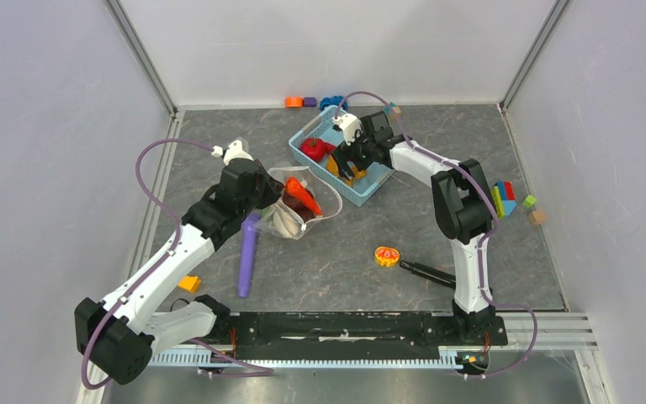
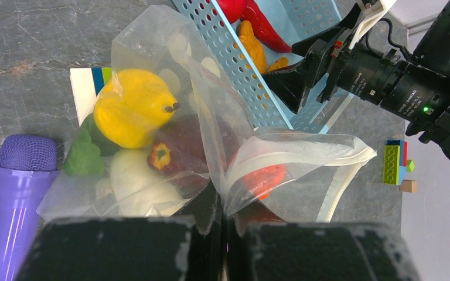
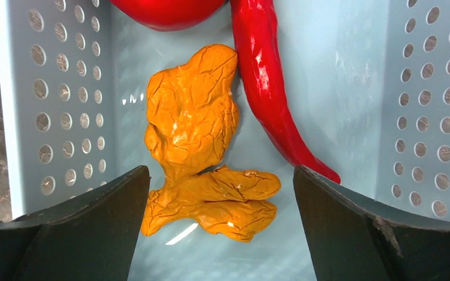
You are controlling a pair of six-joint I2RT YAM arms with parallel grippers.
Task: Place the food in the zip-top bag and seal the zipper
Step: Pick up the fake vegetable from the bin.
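Light bright, even, diffuse from above. Top view sharp; faint soft shadows under arms on table; walls faintly lilac.

Left wrist view: white sheen on creases of zip-top bag, pale highlight streaks down purple stick, fingers of left gripper blurred at bottom edge.

Right wrist view: small glints on red chili, orange toy food, basket floor; fingers of right gripper soft-focus.
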